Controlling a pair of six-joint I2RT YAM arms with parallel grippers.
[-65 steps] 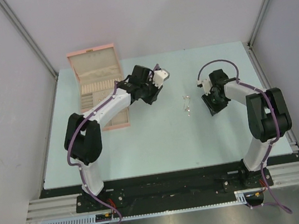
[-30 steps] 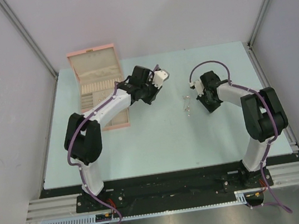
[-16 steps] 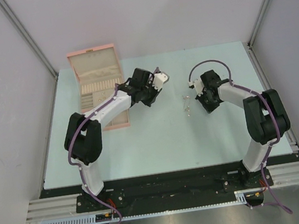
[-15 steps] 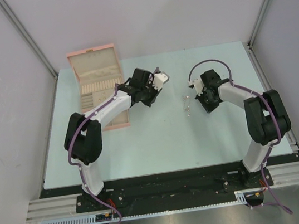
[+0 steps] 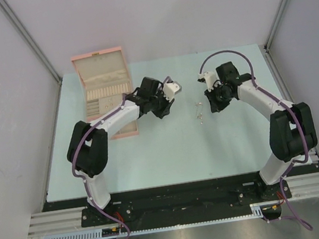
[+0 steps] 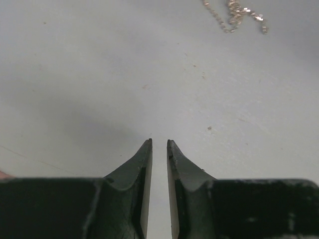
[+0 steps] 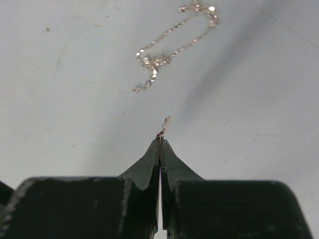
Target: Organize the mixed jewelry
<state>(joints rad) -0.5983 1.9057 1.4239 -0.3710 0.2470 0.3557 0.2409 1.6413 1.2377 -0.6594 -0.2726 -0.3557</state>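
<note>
R tool pinches tiny jewelry bit; L tool at narrow gap.

We see the mixed jewelry as fine silvery metal links – glinting, with bright beads. Under it the bench is pale, smooth and matt, lightly specked. Just beside the jewelry, the right gripper is dull black, plastic-looking, and the tiny link pinched at its tips shines likewise. The left gripper has the same matt black, scuffed. Well apart from the jewelry, the pink box looks matt – its beige lining cloth-like.
</note>
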